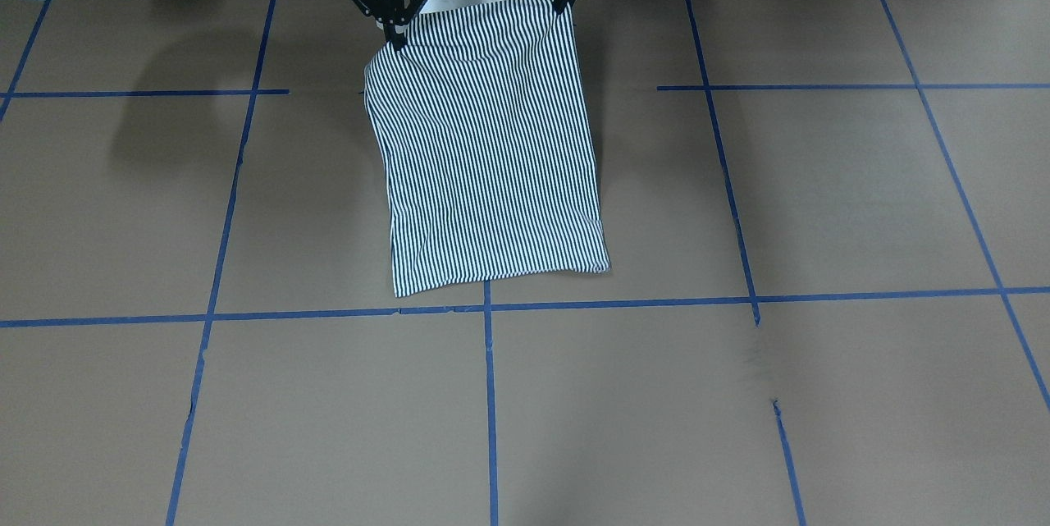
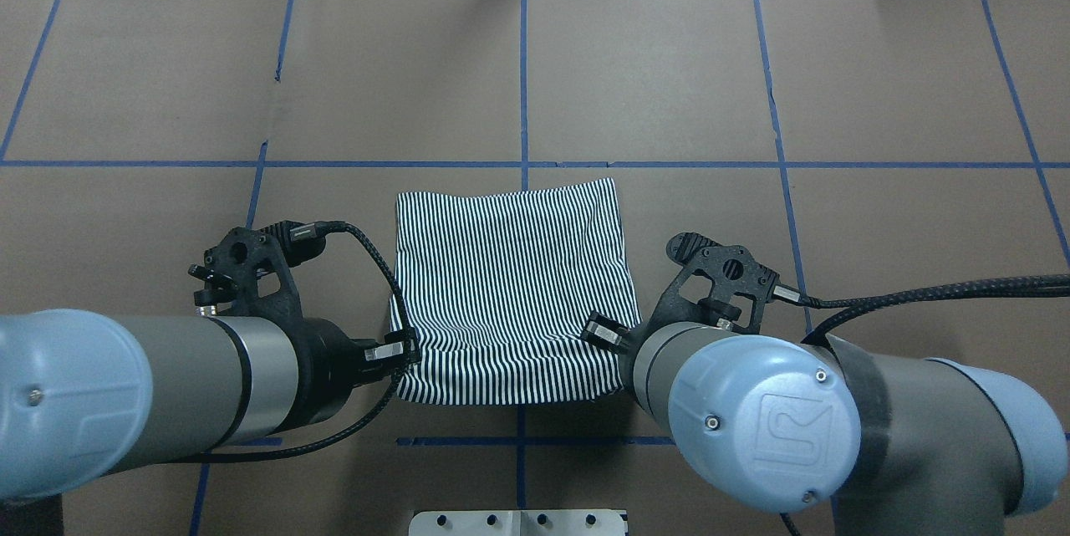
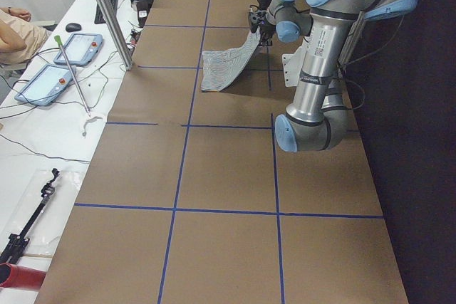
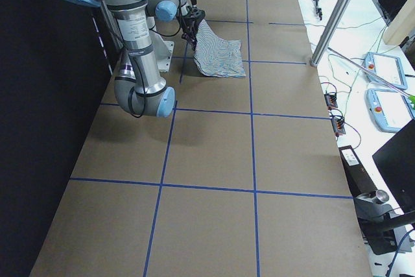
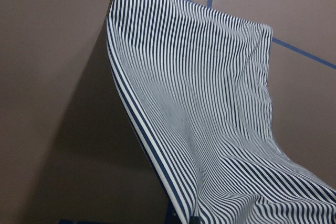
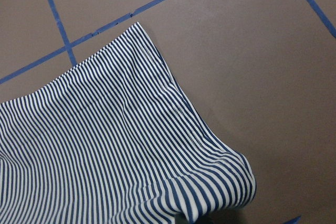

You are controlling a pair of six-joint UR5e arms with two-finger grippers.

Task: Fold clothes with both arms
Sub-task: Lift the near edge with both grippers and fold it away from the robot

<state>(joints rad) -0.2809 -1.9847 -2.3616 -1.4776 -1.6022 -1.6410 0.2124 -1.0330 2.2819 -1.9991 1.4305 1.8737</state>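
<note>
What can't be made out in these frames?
Left gripper and right gripper: overhead, fingertips hidden under left arm and right arm; front view, tops cut by the edge.
Cloth underside: covered by its top layer everywhere.
Side views: grip too small to judge.

Overhead, I cannot see either tool's fingertips. The left arm (image 2: 167, 385) covers one near corner of the cloth (image 2: 510, 293) with its wrist, and the right arm (image 2: 752, 419) covers the other. The front-facing camera cuts off the left tool (image 1: 564, 7) and right tool (image 1: 397, 42) at its top edge and shows only a corner of each arm. In each wrist camera the cloth's raised edge runs off the bottom, so the pinch lies out of frame. In both side views the tools are too small for me to judge their grip.
</note>
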